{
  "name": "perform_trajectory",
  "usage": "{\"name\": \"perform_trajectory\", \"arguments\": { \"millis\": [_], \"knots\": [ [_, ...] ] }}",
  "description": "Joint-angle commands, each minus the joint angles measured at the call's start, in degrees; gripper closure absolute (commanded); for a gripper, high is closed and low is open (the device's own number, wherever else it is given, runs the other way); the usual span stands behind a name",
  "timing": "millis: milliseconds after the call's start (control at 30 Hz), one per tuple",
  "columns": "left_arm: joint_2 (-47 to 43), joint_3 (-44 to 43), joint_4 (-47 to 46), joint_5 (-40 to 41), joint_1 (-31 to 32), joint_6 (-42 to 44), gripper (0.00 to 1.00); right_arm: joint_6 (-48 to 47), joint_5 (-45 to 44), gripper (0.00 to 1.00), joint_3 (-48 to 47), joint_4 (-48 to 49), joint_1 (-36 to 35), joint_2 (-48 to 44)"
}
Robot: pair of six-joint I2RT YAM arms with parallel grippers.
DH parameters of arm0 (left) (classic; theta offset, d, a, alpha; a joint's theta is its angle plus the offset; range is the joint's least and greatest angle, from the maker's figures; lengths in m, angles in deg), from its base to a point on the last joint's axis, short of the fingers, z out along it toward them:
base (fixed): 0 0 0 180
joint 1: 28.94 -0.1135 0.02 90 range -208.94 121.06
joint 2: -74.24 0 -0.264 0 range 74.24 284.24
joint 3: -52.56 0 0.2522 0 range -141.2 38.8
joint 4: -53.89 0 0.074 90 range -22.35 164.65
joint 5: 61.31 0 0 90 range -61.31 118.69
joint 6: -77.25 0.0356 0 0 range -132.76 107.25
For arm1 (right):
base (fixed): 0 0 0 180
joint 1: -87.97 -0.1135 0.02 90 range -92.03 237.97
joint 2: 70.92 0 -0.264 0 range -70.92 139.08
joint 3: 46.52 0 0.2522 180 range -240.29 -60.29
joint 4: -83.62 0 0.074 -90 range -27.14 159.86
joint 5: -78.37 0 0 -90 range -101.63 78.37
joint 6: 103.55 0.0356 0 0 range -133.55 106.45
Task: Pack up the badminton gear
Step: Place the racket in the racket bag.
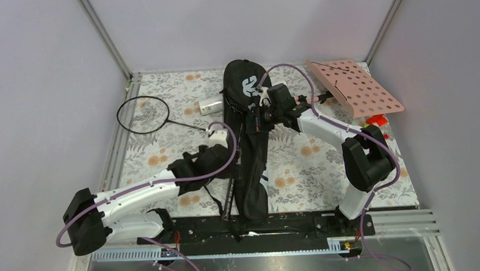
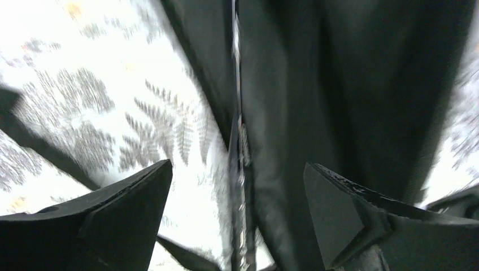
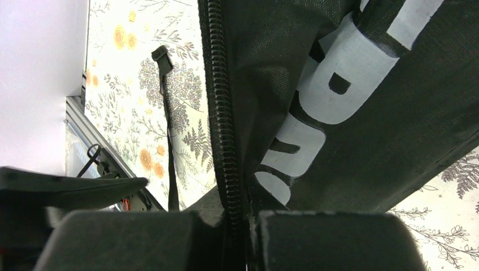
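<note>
The black racket bag (image 1: 249, 172) lies lengthwise down the middle of the table, its white logo at the far end. My right gripper (image 1: 260, 114) (image 3: 248, 217) is shut on the bag's zipper edge (image 3: 223, 113). My left gripper (image 1: 218, 135) (image 2: 237, 186) is open just left of the bag (image 2: 350, 84), and its fingers (image 2: 130, 209) straddle a thin shiny dark strip (image 2: 240, 169) along the bag's edge without touching it. One black racket (image 1: 142, 114) lies on the cloth at the far left. A white tube (image 1: 210, 105) lies between that racket and the bag.
A pink perforated stand (image 1: 354, 88) sits at the far right with a red block (image 1: 376, 120) beside it. The bag's strap (image 1: 212, 195) (image 3: 166, 113) trails over the floral cloth. A thin black rod (image 1: 228, 200) lies along the bag's near left side. Metal rails border the table.
</note>
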Motion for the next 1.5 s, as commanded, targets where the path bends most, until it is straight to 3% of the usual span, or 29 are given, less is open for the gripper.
{"name": "perform_trajectory", "arguments": {
  "millis": [0, 67, 167, 367, 433, 500, 667, 867, 1100, 1267, 1467],
  "knots": [
    [-1.49, 8.51, 2.17, -13.24, 1.07, -4.97, 0.08, -0.13, 2.58, 1.00, -0.66, 3.26, 0.43, 0.24],
    [-0.88, 11.24, -0.19, -18.26, 1.91, -5.31, 0.15, -0.30, 2.77, 1.00, -0.47, 3.45, 0.41, 0.20],
    [1.22, 12.07, -0.41, -19.41, 2.59, -6.04, 0.27, -0.28, 3.85, 1.00, 0.02, 4.12, 0.46, 0.01],
    [5.78, 11.61, -3.20, -19.83, 2.82, -6.01, 0.64, -0.70, 4.27, 1.00, 0.79, 3.99, 0.42, -0.27],
    [6.68, 11.60, -4.88, -20.88, 2.82, -5.76, 0.78, -0.73, 4.26, 1.00, 0.80, 3.98, 0.38, -0.24],
    [6.97, 11.10, -4.82, -20.31, 2.84, -5.90, 1.00, -1.21, 4.88, 1.00, 0.73, 3.91, 0.40, -0.21],
    [2.83, 9.22, -4.06, -16.50, 2.40, -5.53, 1.00, -6.86, 9.44, 1.00, 1.81, 3.15, -0.06, -0.48],
    [2.85, 3.17, -10.86, -15.92, 1.00, -2.38, 1.00, -14.19, 9.18, 1.00, 4.91, 3.24, -3.88, -2.61],
    [8.00, -2.81, -15.80, -12.60, -0.69, -5.90, 1.00, -5.19, 3.83, 1.00, 11.16, 16.54, -5.09, -4.79],
    [9.06, -3.19, -16.42, -8.26, -0.65, -8.49, 1.00, -2.89, -3.64, 1.00, 13.93, 18.41, -5.18, -6.96],
    [12.27, 0.37, -29.78, -6.46, -0.43, -12.98, 1.00, 5.43, 2.09, 1.00, 16.91, 27.55, -5.20, -7.28]
  ]
}}
